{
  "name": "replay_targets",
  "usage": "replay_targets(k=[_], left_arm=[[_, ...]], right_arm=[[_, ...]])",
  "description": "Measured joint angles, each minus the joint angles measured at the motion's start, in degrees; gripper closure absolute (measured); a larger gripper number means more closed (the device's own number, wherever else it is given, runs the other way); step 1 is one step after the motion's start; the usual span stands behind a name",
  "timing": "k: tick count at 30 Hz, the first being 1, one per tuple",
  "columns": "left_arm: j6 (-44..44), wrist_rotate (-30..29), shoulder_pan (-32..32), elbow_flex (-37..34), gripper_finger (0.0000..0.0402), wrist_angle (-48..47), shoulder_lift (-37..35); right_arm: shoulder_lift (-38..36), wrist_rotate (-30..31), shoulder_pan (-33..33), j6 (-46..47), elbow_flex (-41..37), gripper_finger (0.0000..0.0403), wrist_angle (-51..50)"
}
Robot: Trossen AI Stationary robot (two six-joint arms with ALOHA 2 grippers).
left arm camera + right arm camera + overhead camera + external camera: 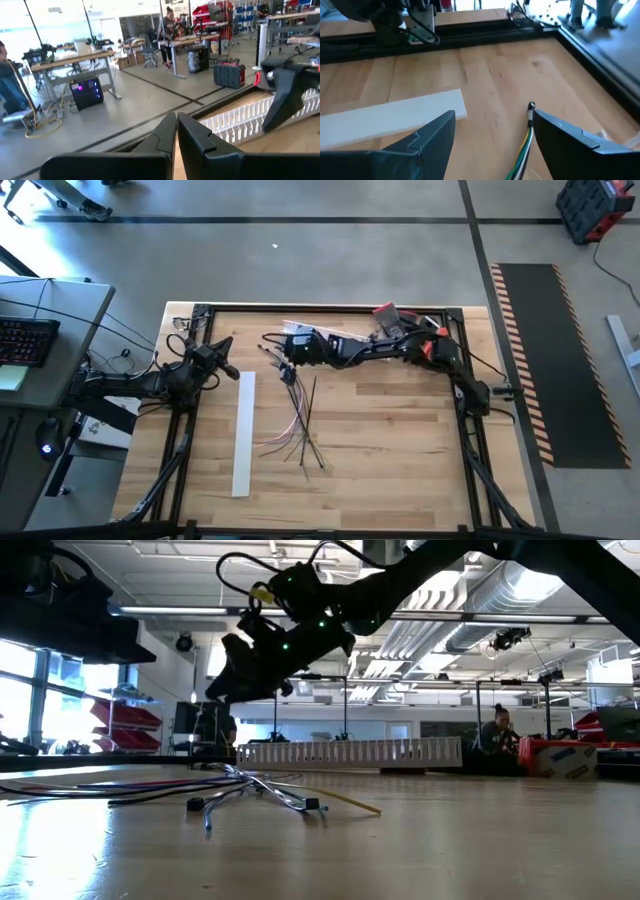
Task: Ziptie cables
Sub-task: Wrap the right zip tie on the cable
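The cables (300, 420) lie loose on the wooden table as a fanned bunch of thin dark, grey, reddish and greenish wires (250, 790). My right gripper (284, 366) hangs open above their far ends (222, 690). In the right wrist view a green and yellow wire (527, 132) runs between the spread fingers of my right gripper (495, 115), close to one of them. My left gripper (224, 342) is shut and waits at the table's left side, clear of the cables; its closed fingers (175, 135) point over the far edge.
A flat white strip (243, 430) lies on the table left of the cables (390, 117). A white slotted channel (330, 330) lies along the far edge (350, 752) (250, 120). A black frame rail (330, 308) borders the table. A person stands in the room beyond.
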Motion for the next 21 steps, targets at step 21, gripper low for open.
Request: replay_targets(k=[21], left_arm=[[1.44, 2.78, -0.02, 0.0, 0.0401, 0.35, 0.0]], right_arm=[[24.33, 0.74, -4.23, 4.61, 36.89, 0.0151, -24.9]])
